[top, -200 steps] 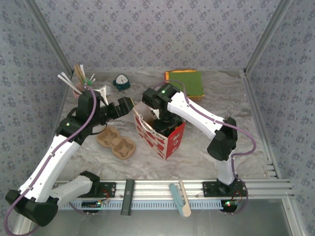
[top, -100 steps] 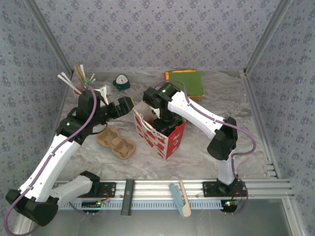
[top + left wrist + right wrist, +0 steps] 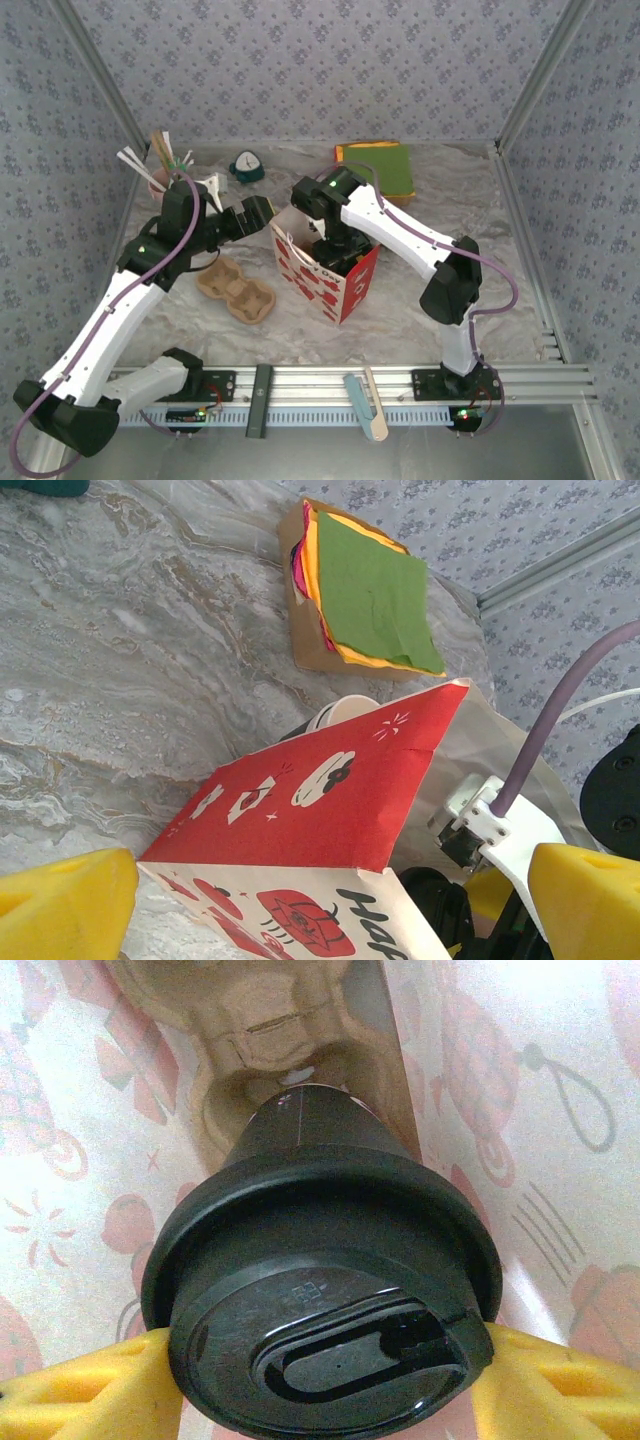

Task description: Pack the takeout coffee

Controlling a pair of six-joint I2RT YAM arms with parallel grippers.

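Observation:
A dark paper coffee cup with a black lid hangs inside the red and white paper bag. My right gripper is shut on it, yellow fingers pressed to both sides of the lid. The cup's base sits over a well of a brown cardboard carrier at the bag's bottom. My left gripper stands open at the bag's upper left corner, the corner between its fingers. A second cup with a white rim stands just behind the bag, no lid showing.
A brown cup carrier lies on the table left of the bag. A pink cup of straws and a teal object stand at the back left. A stack of coloured napkins lies at the back. Side walls close in.
My left arm's elbow has shifted slightly up and right, its gripper still at the bag's corner. The right arm has stayed in the bag.

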